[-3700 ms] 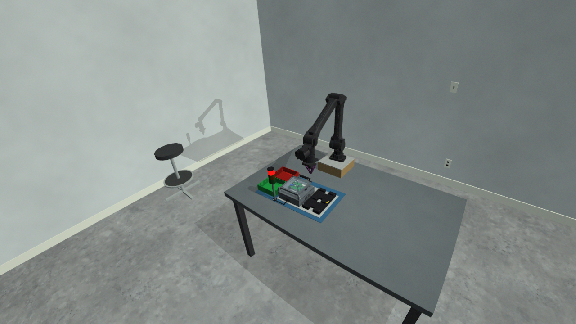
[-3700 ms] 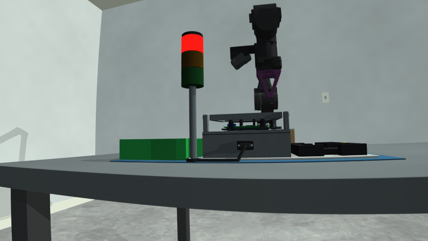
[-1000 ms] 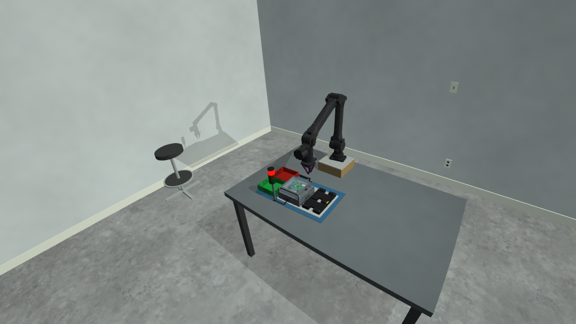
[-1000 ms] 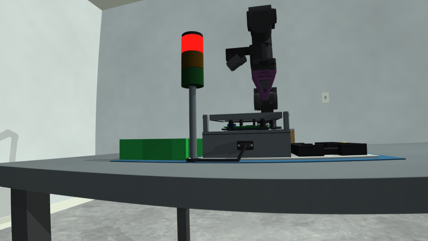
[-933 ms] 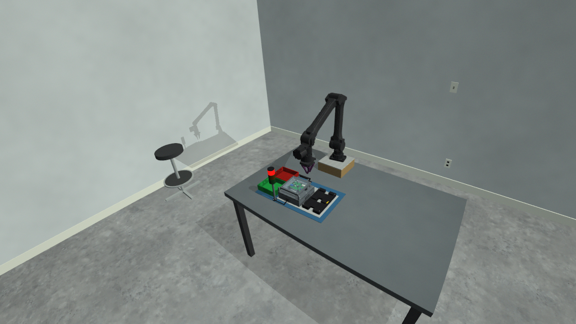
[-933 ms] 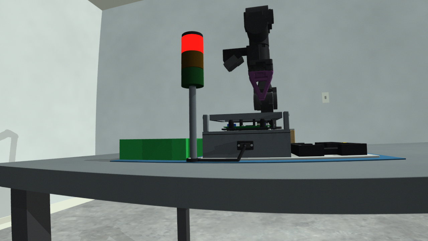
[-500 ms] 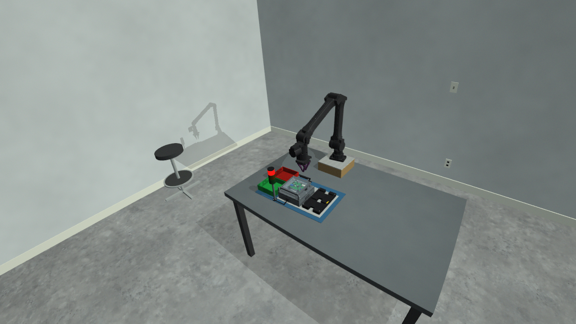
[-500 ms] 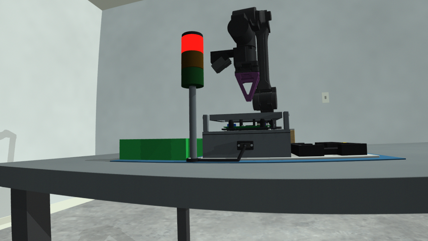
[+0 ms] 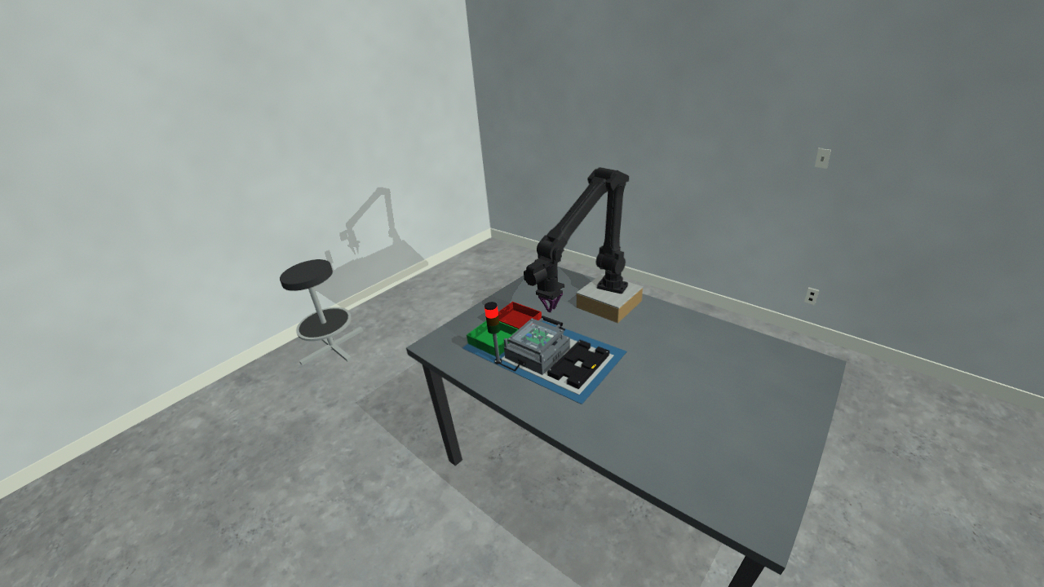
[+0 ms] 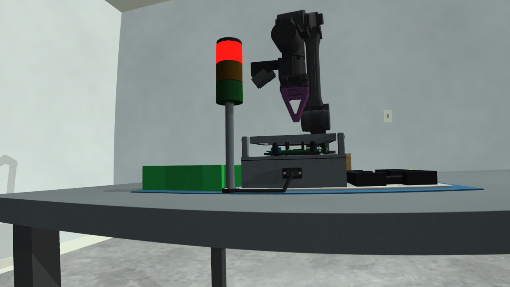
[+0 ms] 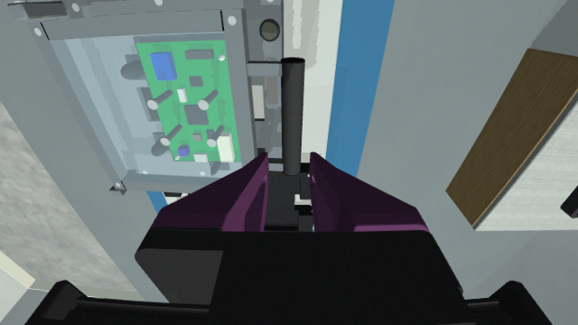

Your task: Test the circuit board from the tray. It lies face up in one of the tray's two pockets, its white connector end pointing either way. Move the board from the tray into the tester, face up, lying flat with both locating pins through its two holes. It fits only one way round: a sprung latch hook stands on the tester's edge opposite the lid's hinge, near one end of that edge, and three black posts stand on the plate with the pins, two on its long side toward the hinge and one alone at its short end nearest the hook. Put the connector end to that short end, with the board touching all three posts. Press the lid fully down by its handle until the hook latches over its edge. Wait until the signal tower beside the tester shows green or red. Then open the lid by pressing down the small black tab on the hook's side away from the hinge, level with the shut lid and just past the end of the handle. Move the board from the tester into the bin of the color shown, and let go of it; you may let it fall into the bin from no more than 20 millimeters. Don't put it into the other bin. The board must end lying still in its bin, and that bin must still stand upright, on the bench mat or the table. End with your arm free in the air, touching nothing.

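Tower: red lit, test done.
Board: in tester, under clear lid, lid looks shut.
Claw: part open, holds nothing, hangs above handle end.
Done: load, latch, wait.
Left: press tab, lift lid, board to red bin, arm up.

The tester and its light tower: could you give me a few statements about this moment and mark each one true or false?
1. The signal tower glows green. False: its red top segment is lit.
2. The circuit board lies in the tester under the clear lid. True.
3. The tool grips the board. False: it holds nothing, its fingers slightly apart.
4. The tool hangs above the lid's black handle. True.
5. The tray holds a board. False: no board shows in it.
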